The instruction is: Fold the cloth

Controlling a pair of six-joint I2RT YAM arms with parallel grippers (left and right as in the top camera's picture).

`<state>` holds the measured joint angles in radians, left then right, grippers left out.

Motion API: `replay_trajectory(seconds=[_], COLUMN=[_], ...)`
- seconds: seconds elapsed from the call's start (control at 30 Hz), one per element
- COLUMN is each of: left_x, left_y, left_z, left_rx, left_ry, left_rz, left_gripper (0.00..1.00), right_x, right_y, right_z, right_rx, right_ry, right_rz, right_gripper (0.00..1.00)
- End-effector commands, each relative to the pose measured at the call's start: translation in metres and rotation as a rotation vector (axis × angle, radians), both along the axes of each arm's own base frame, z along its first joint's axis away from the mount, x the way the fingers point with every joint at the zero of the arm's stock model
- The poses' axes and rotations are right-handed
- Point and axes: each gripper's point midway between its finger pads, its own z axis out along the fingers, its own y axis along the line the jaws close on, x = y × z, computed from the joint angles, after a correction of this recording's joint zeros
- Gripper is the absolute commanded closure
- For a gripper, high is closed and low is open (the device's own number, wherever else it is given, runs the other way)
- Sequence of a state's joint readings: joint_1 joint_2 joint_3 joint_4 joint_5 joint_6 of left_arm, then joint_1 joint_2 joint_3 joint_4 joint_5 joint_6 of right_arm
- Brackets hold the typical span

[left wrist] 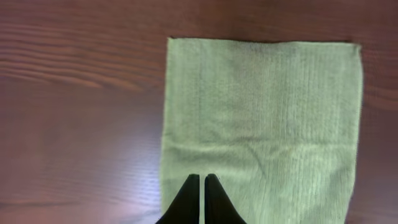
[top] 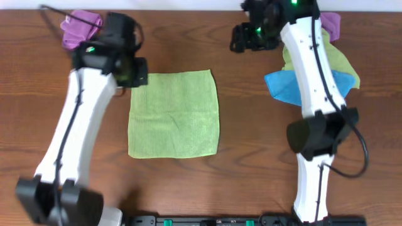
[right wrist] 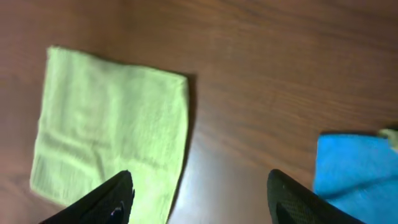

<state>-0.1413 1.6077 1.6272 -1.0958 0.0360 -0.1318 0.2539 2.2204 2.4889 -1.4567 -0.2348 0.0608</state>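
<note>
A lime-green cloth (top: pixel 174 113) lies spread flat and nearly square in the middle of the wooden counter (top: pixel 251 157). The left claw (left wrist: pixel 203 186) sits over the cloth's far-left corner. Its fingers are closed to a bare sliver, with no fabric visibly caught between them. The right claw (right wrist: pixel 202 196) hangs over bare wood beyond the cloth's far-right corner, fingers spread wide and empty. A blue cloth (top: pixel 281 85) lies by the right arm, and a purple cloth (top: pixel 75 28) lies behind the left.
</note>
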Motion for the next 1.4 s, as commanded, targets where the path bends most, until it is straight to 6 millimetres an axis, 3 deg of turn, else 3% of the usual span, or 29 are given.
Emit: replay_trajectory(seconds=[0.0, 0.07, 0.13, 0.23, 0.4, 0.5, 0.6, 0.7, 0.83, 1.07, 1.13, 1.37], left_x=[-0.031, -0.056, -0.077, -0.108, -0.148, -0.156, -0.155, -0.152, -0.145, -0.144, -0.147, -0.160], left_y=[0.008, 0.024, 0.037, 0.037, 0.038, 0.037, 0.035, 0.023, 0.014, 0.005, 0.007, 0.029], left_z=[0.006, 0.004, -0.001, -0.011, -0.049, -0.057, -0.063, -0.072, -0.087, -0.118, -0.126, -0.148], left_rx=[-0.047, -0.059, -0.071, -0.194, -0.218, -0.222, -0.247, -0.333, -0.408, -0.491, -0.495, -0.603], left_ry=[-0.006, -0.027, -0.049, -0.094, -0.063, -0.051, -0.016, 0.053, 0.134, 0.294, 0.304, 0.292], left_rz=[-0.064, -0.036, -0.007, 0.024, 0.064, 0.073, 0.096, 0.095, 0.100, 0.123, 0.138, 0.260], left_gripper=[0.94, 0.94, 0.94, 0.94, 0.90, 0.84, 0.81, 0.79, 0.75, 0.73, 0.66, 0.61], right_x=[-0.034, -0.057, -0.074, -0.109, -0.163, -0.195, -0.214, -0.237, -0.249, -0.253, -0.254, -0.242], right_y=[-0.029, -0.040, -0.039, -0.023, -0.014, -0.005, 0.005, 0.020, 0.022, 0.020, 0.022, 0.029], right_z=[0.066, 0.066, 0.051, 0.004, -0.049, -0.067, -0.091, -0.117, -0.142, -0.166, -0.172, -0.184], right_rx=[-0.056, -0.060, -0.070, -0.087, -0.077, 0.058, 0.223, 0.407, 0.446, 0.497, 0.502, 0.544], right_ry=[-0.123, -0.087, -0.036, 0.077, 0.114, 0.075, 0.071, 0.160, 0.213, 0.266, 0.290, 0.302], right_rz=[-0.002, -0.012, 0.001, 0.045, 0.074, 0.116, 0.109, 0.140, 0.134, 0.130, 0.134, 0.118], right_gripper=[0.32, 0.31, 0.31, 0.31, 0.32, 0.22, 0.17, 0.21, 0.21, 0.16, 0.15, 0.18])
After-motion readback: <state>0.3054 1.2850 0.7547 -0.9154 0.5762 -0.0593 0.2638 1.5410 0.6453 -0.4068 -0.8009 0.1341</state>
